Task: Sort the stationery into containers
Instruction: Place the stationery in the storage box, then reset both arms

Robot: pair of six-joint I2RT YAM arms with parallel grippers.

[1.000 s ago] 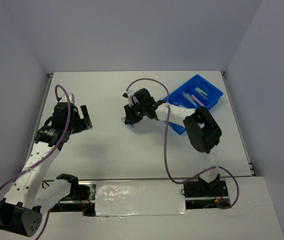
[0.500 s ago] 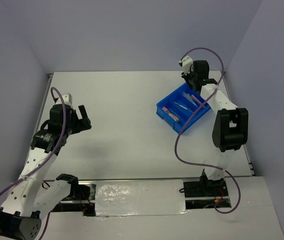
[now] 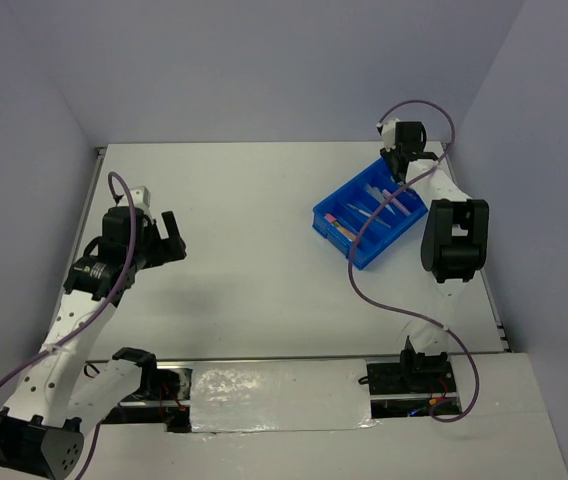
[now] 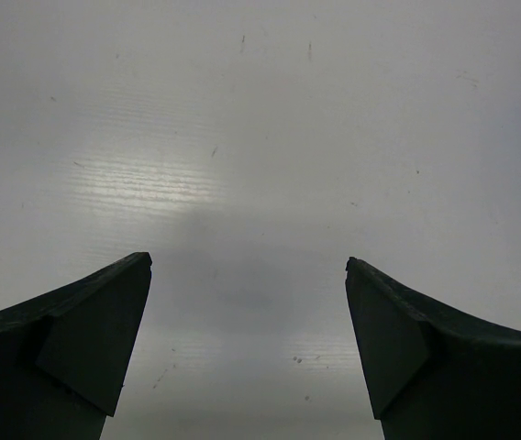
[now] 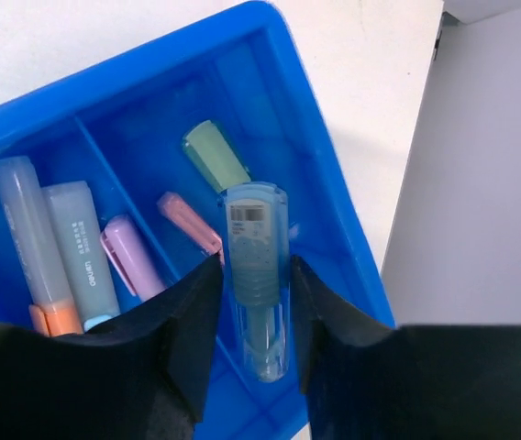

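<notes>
The blue tray (image 3: pixel 362 262) sits at the table's far right; several pens lie in its compartments. My right gripper (image 3: pixel 401 176) hangs over its far end. In the right wrist view a light-blue pen (image 5: pixel 254 234) stands lengthwise between the fingers of that gripper (image 5: pixel 256 266), above the tray's rightmost compartment (image 5: pixel 320 156). The jaws have parted a little, leaving a thin gap beside the pen. Green (image 5: pixel 215 156), pink (image 5: pixel 187 220), lilac (image 5: pixel 127 261), pale blue (image 5: pixel 82 243) and grey-orange (image 5: pixel 27 238) pens lie in the tray. My left gripper (image 3: pixel 171 240) (image 4: pixel 249 266) hovers wide open over bare table at the left.
The table's right edge and the grey side wall (image 5: pixel 481 183) run close beside the tray. The right arm's purple cable (image 3: pixel 364 300) loops down across the table in front of the tray.
My right arm has swung from mid-table to the tray's far end, and the tray has stayed in place. The right jaws have eased apart around the light-blue pen. The left arm barely shifted.
</notes>
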